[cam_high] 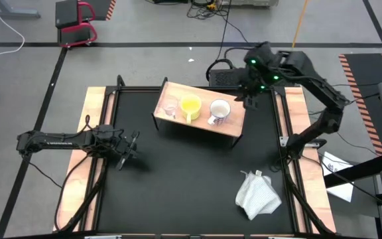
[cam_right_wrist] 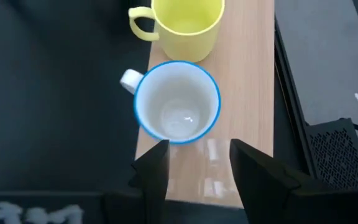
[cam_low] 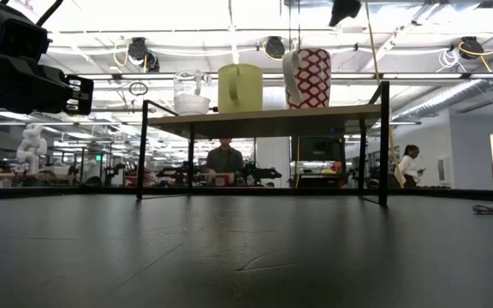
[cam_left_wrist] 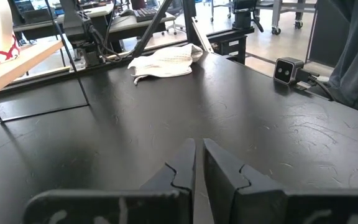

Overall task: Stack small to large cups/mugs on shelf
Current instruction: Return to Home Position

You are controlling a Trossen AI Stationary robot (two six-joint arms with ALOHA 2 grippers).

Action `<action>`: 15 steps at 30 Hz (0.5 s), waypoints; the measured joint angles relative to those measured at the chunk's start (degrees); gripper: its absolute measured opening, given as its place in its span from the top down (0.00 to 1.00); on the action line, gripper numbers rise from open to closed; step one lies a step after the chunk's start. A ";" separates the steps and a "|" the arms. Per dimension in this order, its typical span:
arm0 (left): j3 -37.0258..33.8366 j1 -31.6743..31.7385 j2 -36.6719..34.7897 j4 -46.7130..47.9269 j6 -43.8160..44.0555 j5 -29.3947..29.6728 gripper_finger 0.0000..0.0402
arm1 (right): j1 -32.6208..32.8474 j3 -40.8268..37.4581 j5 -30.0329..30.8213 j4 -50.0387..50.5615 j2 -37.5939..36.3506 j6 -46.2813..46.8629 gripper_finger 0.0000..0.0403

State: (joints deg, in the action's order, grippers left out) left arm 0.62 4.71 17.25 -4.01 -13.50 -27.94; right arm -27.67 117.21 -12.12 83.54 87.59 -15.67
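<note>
The wooden shelf (cam_high: 234, 124) on dark legs stands at the table's far middle. On it in a row stand the clear glass cup (cam_high: 170, 109), the yellow mug (cam_high: 190, 106) and the white patterned mug (cam_high: 219, 111), which has a blue rim (cam_right_wrist: 176, 102). In the low view they show as the glass cup (cam_low: 191, 92), the yellow mug (cam_low: 240, 87) and the red-patterned mug (cam_low: 305, 77). My right gripper (cam_right_wrist: 197, 163) is open above the shelf's right end, just right of the white mug. My left gripper (cam_left_wrist: 199, 158) is shut over the table's left side.
A crumpled white cloth (cam_high: 257, 194) lies at the table's near right; it also shows in the left wrist view (cam_left_wrist: 165, 61). A small camera (cam_left_wrist: 287, 70) sits at the table edge. People sit in the room beyond the table (cam_low: 223, 160).
</note>
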 joint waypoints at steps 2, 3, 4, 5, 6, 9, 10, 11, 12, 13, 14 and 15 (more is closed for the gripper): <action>-0.01 0.01 -0.02 0.00 0.02 0.00 0.92 | 0.03 0.00 0.00 0.87 -1.69 0.20 0.63; 0.00 0.00 -0.01 0.01 0.00 0.00 0.92 | 0.17 0.00 -0.06 1.50 -2.59 0.18 0.65; -0.01 0.00 0.00 0.00 0.02 0.00 0.92 | 0.49 0.00 -0.07 1.92 -3.45 0.19 0.68; 0.00 0.00 -0.02 0.00 0.02 0.00 0.92 | 0.79 0.00 -0.10 2.20 -4.34 0.33 0.71; 0.00 0.00 0.00 0.00 0.00 0.00 0.92 | 0.95 0.00 -0.14 2.48 -5.19 0.68 0.75; 0.00 0.02 0.00 0.00 0.02 0.00 0.92 | 1.67 0.00 -0.15 2.50 -7.49 1.37 0.89; 0.00 0.00 -0.02 0.00 0.00 0.00 0.92 | 1.88 0.00 -0.11 2.58 -8.26 1.45 0.94; 0.00 0.00 -0.02 0.00 0.02 0.00 0.92 | 1.98 0.00 -0.07 2.68 -8.97 1.47 0.97; 0.00 0.02 0.00 0.00 0.02 0.00 0.92 | 2.15 0.00 -0.07 2.88 -9.77 1.67 0.98; 0.00 0.02 -0.02 0.00 0.02 0.00 0.92 | 2.38 0.00 -0.03 3.20 -10.47 2.36 0.98; 0.00 0.02 0.00 0.00 0.02 0.00 0.92 | 2.60 -0.03 -0.03 3.44 -11.08 3.19 0.98; 0.00 0.02 -0.02 0.00 0.02 0.00 0.92 | 2.80 -0.47 -0.04 3.25 -11.87 4.15 0.98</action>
State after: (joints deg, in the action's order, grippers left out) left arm 0.62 4.73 17.23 -4.01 -13.47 -27.94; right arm -24.86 116.74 -12.16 86.78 75.73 -11.52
